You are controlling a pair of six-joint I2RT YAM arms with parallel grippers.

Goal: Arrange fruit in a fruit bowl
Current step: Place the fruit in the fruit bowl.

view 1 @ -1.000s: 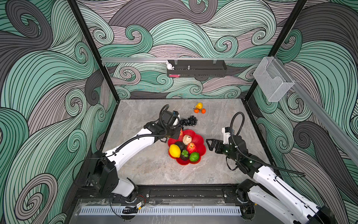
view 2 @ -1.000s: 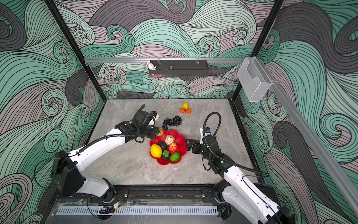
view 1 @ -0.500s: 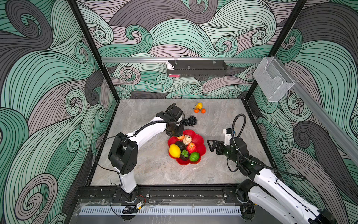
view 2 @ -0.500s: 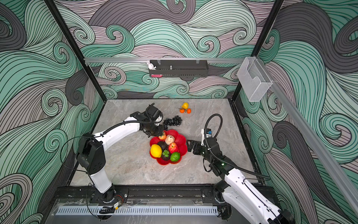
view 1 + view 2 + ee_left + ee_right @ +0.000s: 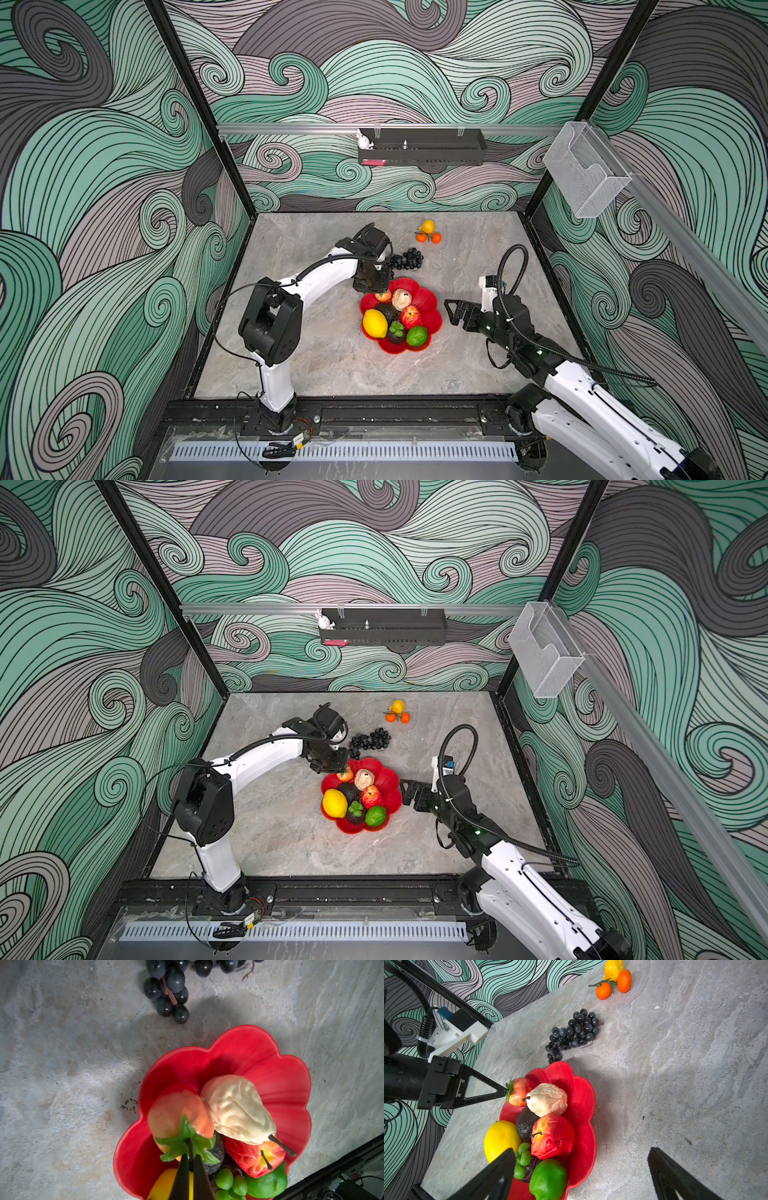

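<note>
left gripper [image 5: 190, 1160] clamped on leafy stem of apple [image 5: 176, 1109], upper-left edge of fruit bowl [image 5: 415, 287] (mid-frame in both top views); right gripper [image 5: 450, 312] gaping wide, empty, just right of bowl

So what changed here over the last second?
The left arm reared upright at its shoulder, and the left gripper, shut on the leafy stem of the orange-red apple, eased it slightly lower into the red fruit bowl beside the pear. Nothing was let go. The open right gripper, the other fruit in the bowl, the grape bunch and the tangerines stayed put.
</note>
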